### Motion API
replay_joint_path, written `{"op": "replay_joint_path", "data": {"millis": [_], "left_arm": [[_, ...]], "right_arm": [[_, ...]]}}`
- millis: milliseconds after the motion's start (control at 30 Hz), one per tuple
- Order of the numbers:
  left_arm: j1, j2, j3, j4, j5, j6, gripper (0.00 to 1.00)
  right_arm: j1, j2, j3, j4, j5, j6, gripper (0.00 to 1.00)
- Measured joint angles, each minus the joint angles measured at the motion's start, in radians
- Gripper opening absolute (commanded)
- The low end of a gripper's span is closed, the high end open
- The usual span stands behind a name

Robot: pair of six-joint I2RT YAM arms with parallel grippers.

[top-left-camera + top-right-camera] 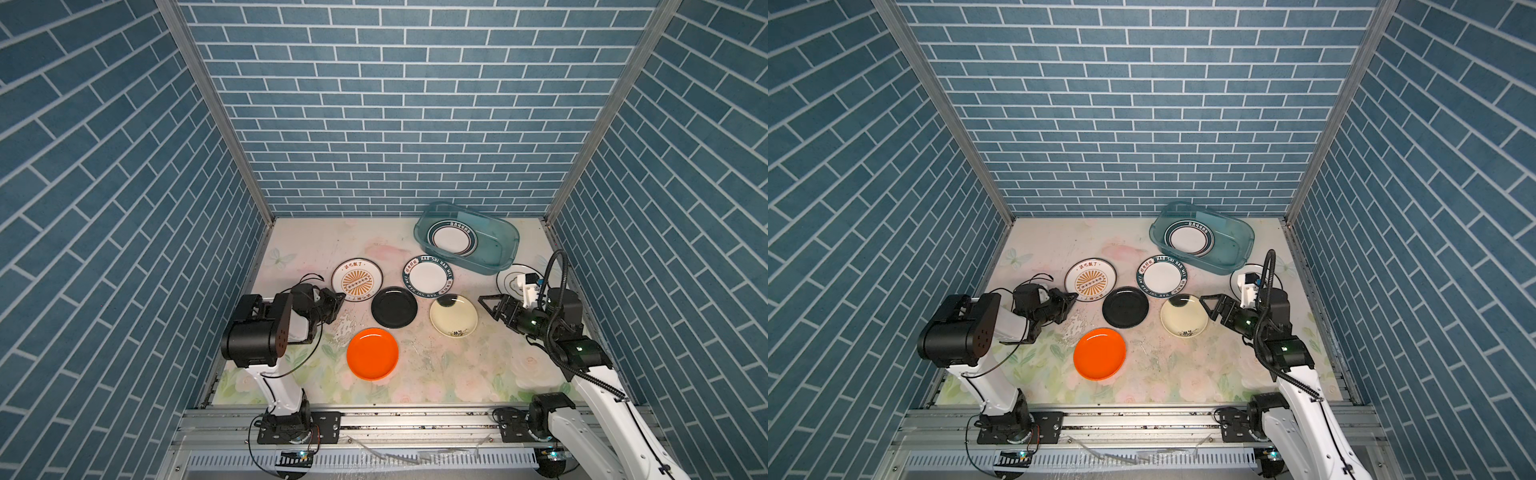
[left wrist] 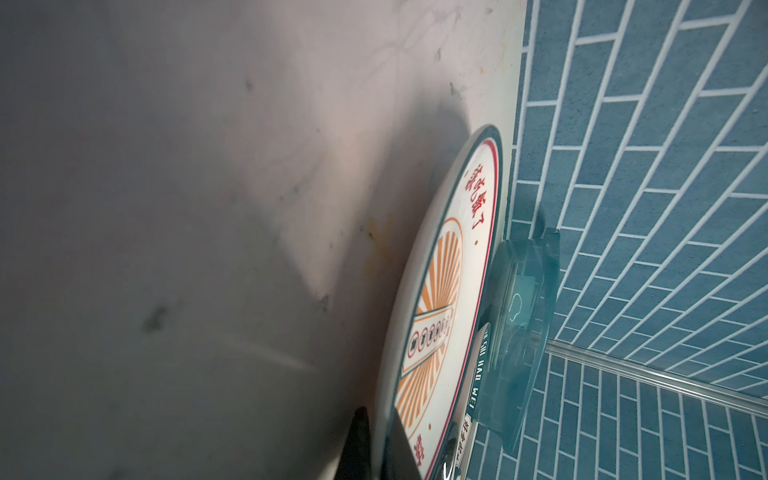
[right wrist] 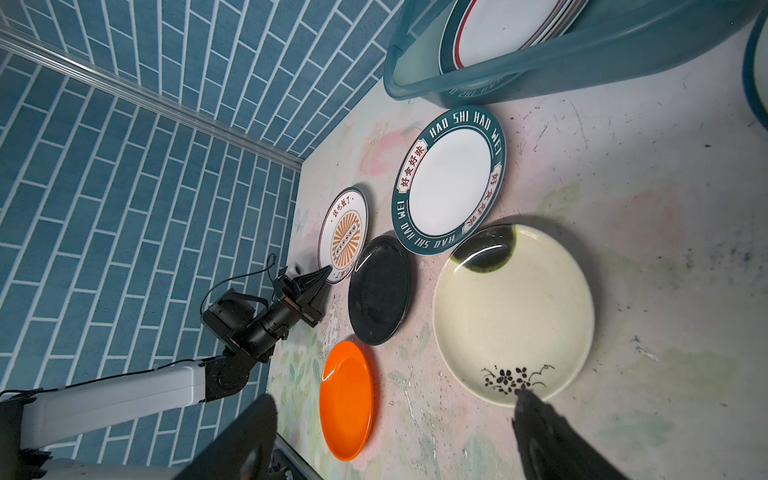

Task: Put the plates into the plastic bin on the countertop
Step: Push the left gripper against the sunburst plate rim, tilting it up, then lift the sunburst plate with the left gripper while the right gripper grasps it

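Note:
My left gripper [image 1: 341, 300] [image 2: 378, 419] is shut on the near rim of a white plate with an orange sunburst [image 1: 357, 280] [image 2: 440, 291], one finger under the rim and one on top. On the countertop [image 1: 316, 245] also lie a black plate [image 1: 394, 307], an orange plate [image 1: 372, 353], a teal-rimmed white plate [image 1: 428, 276] and a cream plate with a black blot [image 1: 453, 316]. My right gripper [image 1: 486, 305] [image 3: 395, 397] stands open just right of the cream plate [image 3: 513, 311], holding nothing. The plastic bin [image 1: 509, 249] at the back right holds stacked ringed white plates [image 1: 453, 237].
Another white plate [image 1: 508, 279] lies right of the bin's front, partly hidden behind my right arm. Blue brick walls close in the left, back and right sides. A grey metal rail [image 1: 415, 419] runs along the front edge.

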Motion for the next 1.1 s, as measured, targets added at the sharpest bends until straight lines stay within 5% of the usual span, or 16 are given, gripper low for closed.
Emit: {"op": "replay_joint_path", "data": {"millis": [300, 667, 1100], "left_arm": [[0.002, -0.199, 0.049, -0.322, -0.024, 0.096, 0.0], [-0.02, -0.612, 0.279, -0.755, -0.063, 0.298, 0.0], [-0.154, -0.816, 0.254, -0.814, -0.014, 0.229, 0.0]], "right_arm": [[0.0, 0.049, 0.0, 0.003, -0.002, 0.0, 0.88], [0.002, 0.119, 0.073, -0.008, 0.005, 0.007, 0.83], [0.119, 0.28, 0.186, 0.165, 0.002, 0.08, 0.8]]}}
